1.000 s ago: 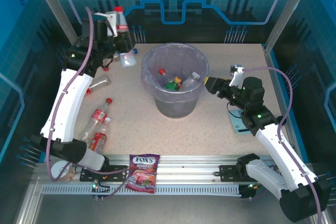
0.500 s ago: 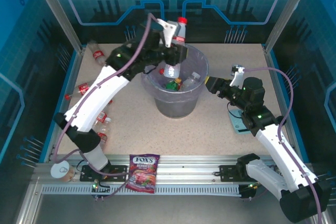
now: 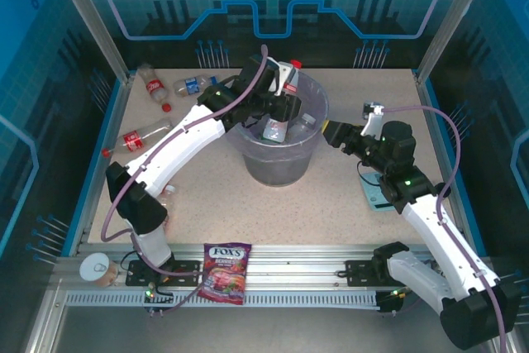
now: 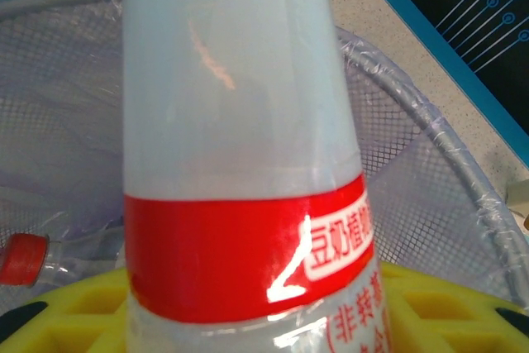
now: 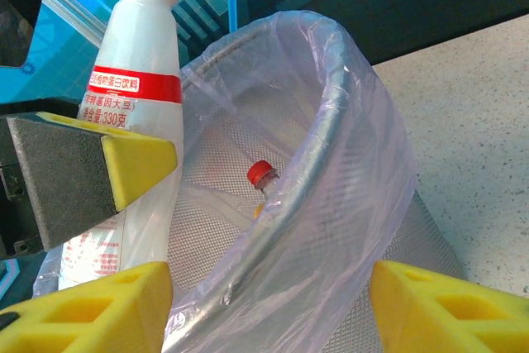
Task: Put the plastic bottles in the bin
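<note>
Clamping the white bottle [image 4: 240,121] at its middle, our left gripper [image 3: 280,107] has both jaws shut on it, cap above them and base below, long axis near upright. Straight beneath the jaws gapes the bin [image 3: 273,169], a red-capped bottle [image 5: 263,178] lying inside, so we judge that letting go alone should drop it in. Our right gripper [image 3: 328,134], jaws apart and holding nothing, hovers just outside the rim. Well off to the left, loose bottles [image 3: 136,136] lie on the table [image 3: 331,212].
</note>
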`<state>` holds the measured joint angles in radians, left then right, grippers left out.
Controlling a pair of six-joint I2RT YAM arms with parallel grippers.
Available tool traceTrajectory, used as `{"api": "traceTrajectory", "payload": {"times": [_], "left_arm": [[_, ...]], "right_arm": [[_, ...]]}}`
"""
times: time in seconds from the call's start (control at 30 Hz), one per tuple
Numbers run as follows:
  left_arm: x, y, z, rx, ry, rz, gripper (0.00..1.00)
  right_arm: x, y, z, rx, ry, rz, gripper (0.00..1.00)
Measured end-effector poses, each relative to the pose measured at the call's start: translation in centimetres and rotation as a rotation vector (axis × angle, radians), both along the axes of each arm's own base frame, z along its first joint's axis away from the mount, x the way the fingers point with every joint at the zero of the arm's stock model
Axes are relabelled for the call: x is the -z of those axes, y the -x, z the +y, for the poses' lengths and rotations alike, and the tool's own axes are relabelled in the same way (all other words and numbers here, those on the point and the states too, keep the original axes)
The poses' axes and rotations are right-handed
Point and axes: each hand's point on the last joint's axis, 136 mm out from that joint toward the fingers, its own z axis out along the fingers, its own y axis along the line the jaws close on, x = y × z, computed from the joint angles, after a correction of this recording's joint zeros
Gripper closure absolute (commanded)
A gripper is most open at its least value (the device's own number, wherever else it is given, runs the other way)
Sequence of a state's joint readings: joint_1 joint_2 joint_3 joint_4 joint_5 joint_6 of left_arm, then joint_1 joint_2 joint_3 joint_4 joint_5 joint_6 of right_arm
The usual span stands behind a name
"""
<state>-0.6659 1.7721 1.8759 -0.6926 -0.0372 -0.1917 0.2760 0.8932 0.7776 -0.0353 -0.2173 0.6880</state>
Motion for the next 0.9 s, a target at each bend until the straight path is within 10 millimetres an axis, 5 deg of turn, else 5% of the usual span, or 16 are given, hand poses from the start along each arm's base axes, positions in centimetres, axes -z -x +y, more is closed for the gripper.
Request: {"api": "traceTrajectory", "payload": {"times": [0.2,0.5,0.67,0.9], "left_arm": [[1.6,-0.1,-0.1,-0.012,-0.008,0.033,0.42],[2.2,-0.2,-0.2,-0.017,-0.011,0.048,0.14],[2.2,-0.2,-0.2,-0.024,-0.005,0.053,0.12],[-0.4,-0.8,1.0,-0.049,0.021,0.038,0.1]], "right_arm": [[0.5,-0.2,0.1,0.0,0.003,0.01,0.34],[0.6,-0.2,0.1,-0.001,0.004,0.013,0.34],[0.6,-0.2,0.1,-0.003,0.003,0.013,0.34],[0.7,-0.3,0.2,-0.006,0.003,0.015,0.34]]}}
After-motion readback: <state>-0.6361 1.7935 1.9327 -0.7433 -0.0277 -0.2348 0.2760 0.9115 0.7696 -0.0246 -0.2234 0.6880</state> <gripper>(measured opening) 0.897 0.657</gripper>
